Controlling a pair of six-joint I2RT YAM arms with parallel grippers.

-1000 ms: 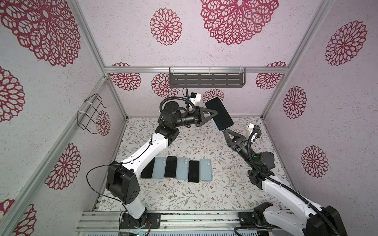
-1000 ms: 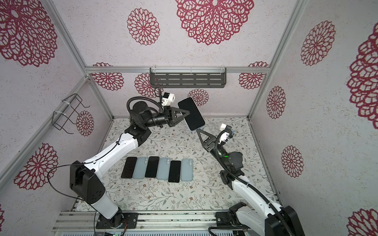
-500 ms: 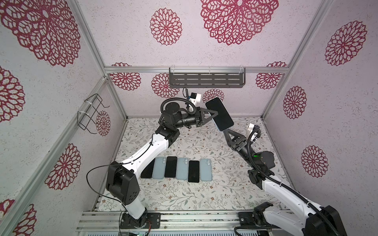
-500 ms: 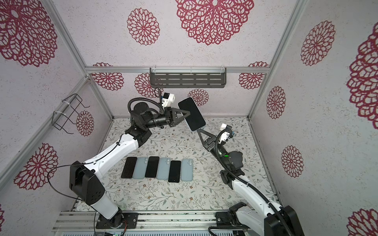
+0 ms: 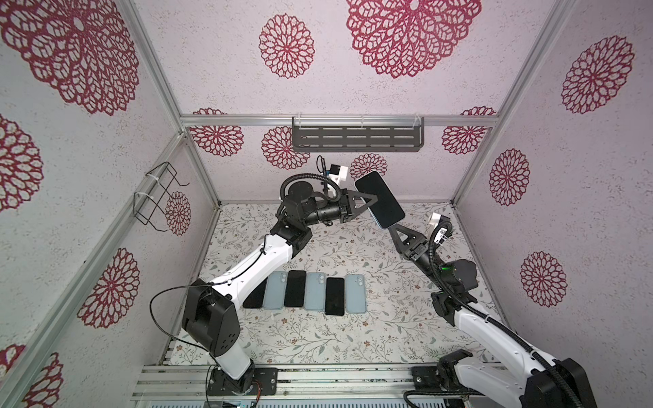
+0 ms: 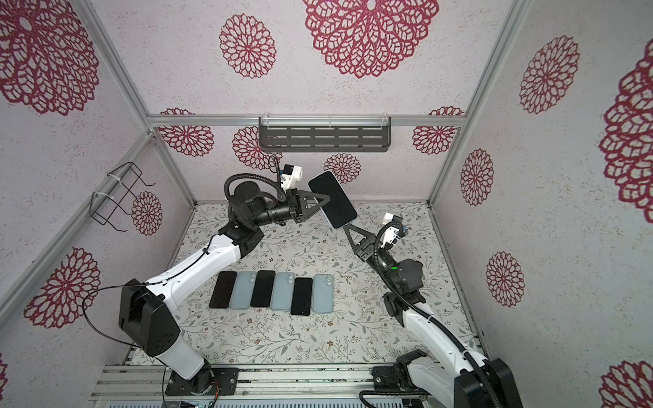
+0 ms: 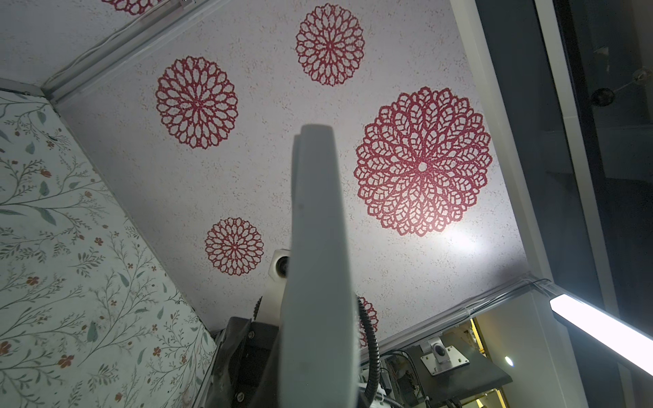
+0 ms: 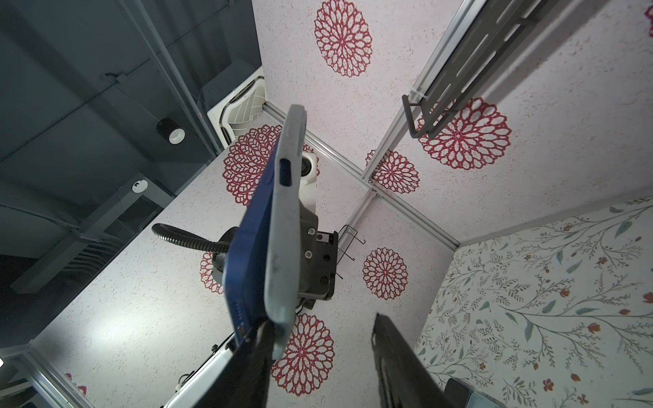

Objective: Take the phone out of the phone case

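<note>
The phone, dark screen up in a pale blue-grey phone case, hangs tilted high above the floor in both top views. My left gripper is shut on the case's long side. The right wrist view shows the blue phone edge beside the case, the two parting at the lower end. My right gripper is open below that end. One of its fingers touches the lower corner and the other stands apart. The case edge fills the left wrist view.
A row of several dark phones and pale blue cases lies on the floral floor. A grey slotted shelf hangs on the back wall and a wire basket on the left wall.
My right gripper has stayed close to the phone's lower end and its jaws have narrowed. The left gripper and phone have barely moved.
</note>
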